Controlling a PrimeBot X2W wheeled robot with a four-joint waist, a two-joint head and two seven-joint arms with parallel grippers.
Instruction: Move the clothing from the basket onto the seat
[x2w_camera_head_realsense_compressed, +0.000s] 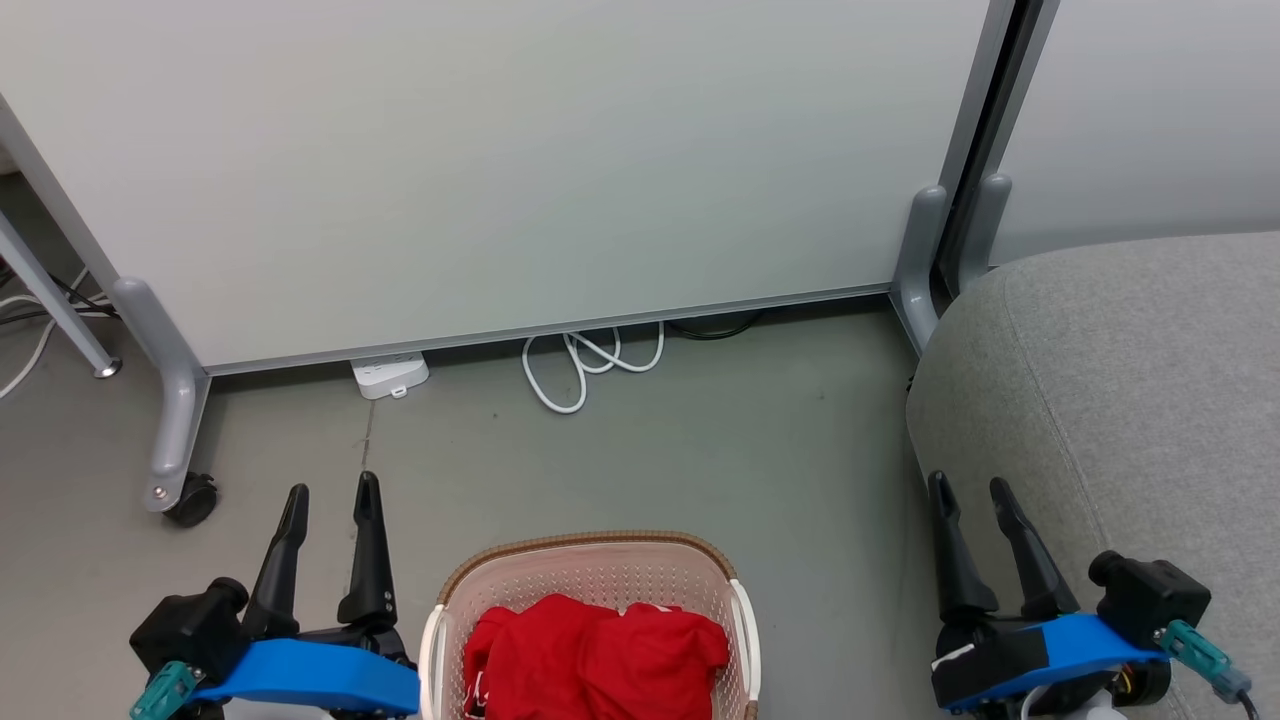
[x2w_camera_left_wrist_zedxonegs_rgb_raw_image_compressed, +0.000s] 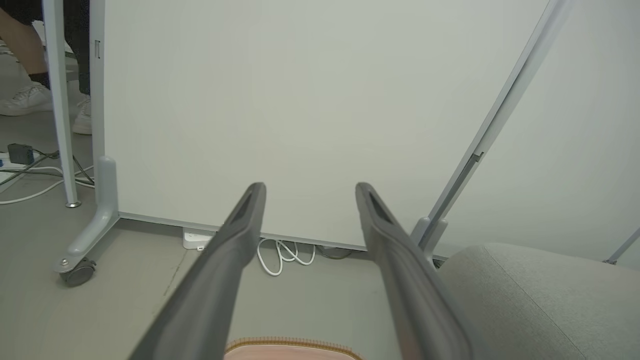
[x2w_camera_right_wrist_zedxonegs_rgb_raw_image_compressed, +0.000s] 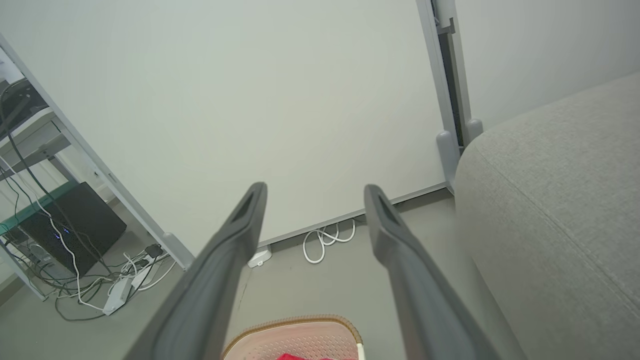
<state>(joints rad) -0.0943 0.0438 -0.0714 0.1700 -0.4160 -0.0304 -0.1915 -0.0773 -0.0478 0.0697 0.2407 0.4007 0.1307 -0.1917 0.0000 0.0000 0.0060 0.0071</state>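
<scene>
Between our two grippers, low in the head view, sits the cream-white perforated plastic laundry basket (x2w_camera_head_realsense_compressed: 590, 548) with its brown woven-look rim. The soft bright red fabric clothing (x2w_camera_head_realsense_compressed: 600, 655) lies heaped inside it, none of it yet on the large grey upholstered seat (x2w_camera_head_realsense_compressed: 1130, 400) to our right.

Our left gripper (x2w_camera_head_realsense_compressed: 332, 485) hovers over the grey floor (x2w_camera_head_realsense_compressed: 700, 450) just left of the basket, its jaws parted and holding nothing. Our right gripper (x2w_camera_head_realsense_compressed: 969, 482) hangs at the seat's near left edge, likewise parted and empty.

We judge this to be the first reach. To do it well, we would bring one gripper over the basket's mouth and come down from above rather than across the rim. We would close on a raised fold near the top of the heap, so that one garment peels off and not the whole pile. The right arm looks the better choice, being nearer the seat. We would lift until the fabric hangs clear of the rim before swinging right, lest the basket drag or tip.

The heap is crumpled and points no clear way. Its long axis runs left to right across the basket, with a little white trim at its lower left. We cannot tell the basket's own long axis, since the view's bottom edge cuts it.
</scene>
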